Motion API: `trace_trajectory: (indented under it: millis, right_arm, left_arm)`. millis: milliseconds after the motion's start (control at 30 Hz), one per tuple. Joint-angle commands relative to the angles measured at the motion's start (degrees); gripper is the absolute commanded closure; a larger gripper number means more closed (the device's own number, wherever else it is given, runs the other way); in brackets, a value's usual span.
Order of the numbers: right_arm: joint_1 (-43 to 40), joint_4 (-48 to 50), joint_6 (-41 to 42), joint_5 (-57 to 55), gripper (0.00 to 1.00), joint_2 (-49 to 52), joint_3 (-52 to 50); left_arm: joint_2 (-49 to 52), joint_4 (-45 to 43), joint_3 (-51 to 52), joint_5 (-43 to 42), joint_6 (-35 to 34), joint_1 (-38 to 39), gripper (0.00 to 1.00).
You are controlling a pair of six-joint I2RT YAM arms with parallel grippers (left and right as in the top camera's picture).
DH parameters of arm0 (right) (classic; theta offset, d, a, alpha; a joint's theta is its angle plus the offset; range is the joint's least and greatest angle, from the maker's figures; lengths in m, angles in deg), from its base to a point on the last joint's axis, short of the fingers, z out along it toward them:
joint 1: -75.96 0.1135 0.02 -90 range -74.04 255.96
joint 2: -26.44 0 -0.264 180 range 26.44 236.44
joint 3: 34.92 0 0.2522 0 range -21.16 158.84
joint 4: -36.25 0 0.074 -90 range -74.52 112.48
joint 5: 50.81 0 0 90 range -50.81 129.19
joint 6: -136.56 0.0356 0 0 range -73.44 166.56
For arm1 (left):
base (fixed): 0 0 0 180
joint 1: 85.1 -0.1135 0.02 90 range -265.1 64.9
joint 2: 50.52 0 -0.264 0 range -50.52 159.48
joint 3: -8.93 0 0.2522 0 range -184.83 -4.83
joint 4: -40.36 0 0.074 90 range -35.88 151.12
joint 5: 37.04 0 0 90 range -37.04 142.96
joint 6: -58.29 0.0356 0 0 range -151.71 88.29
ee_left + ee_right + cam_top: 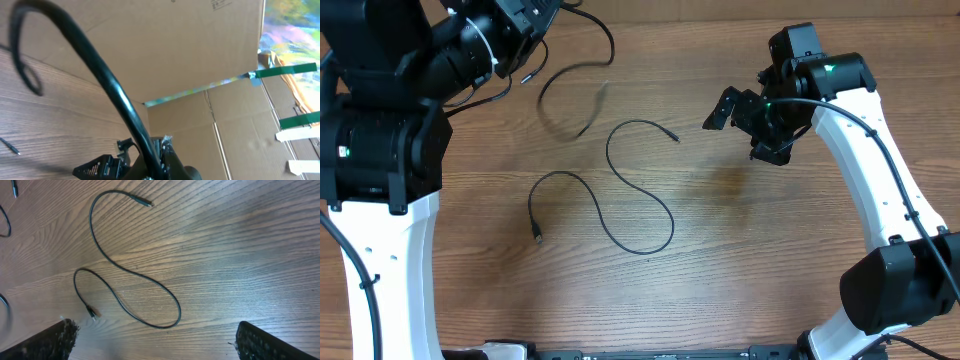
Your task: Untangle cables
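Glossy black cable (109, 82) pinched in left fingers (97, 167) | right fingers (270, 342) wide | woodgrain table (240, 255)

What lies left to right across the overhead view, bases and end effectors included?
Left arm base → S-shaped cable → right end effector → right arm base.

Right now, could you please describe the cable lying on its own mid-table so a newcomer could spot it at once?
Start at the wooden table and look to its centre, just left of the open right gripper. A thin black cable lies in a long S with a plug at each end. Unlike the other cables at the far left corner, it crosses nothing.
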Motion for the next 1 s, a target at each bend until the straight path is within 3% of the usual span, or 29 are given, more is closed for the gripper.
trace_trajectory:
  millis: [0, 233, 467, 733, 967]
  right_arm:
    - [-0.1, 0.1, -0.3, -0.1, 0.00, -0.7, 0.9]
    - [-0.1, 0.1, -0.3, -0.1, 0.00, -0.7, 0.9]
    - [-0.1, 0.1, -0.3, -0.1, 0.00, -0.7, 0.9]
    - [-0.1, 0.1, -0.3, -0.1, 0.00, -0.7, 0.9]
    - [-0.1, 0.1, -0.3, -0.1, 0.00, -0.7, 0.9]
  left_arm:
    - [-0.2, -1.0, -0.5, 0.1, 1.1, -0.5, 0.96]
    - [0.0, 4.7, -0.5, 16.5, 10.0, -6.9, 0.96]
    - [1.6, 16.2, -0.4, 53.0, 14.2, -15.8, 0.96]
    - [12.9, 16.0, -0.4, 58.2, 21.0, -27.3, 0.96]
    - [19.2, 3.6, -0.4, 48.2, 21.2, -33.9, 0.96]
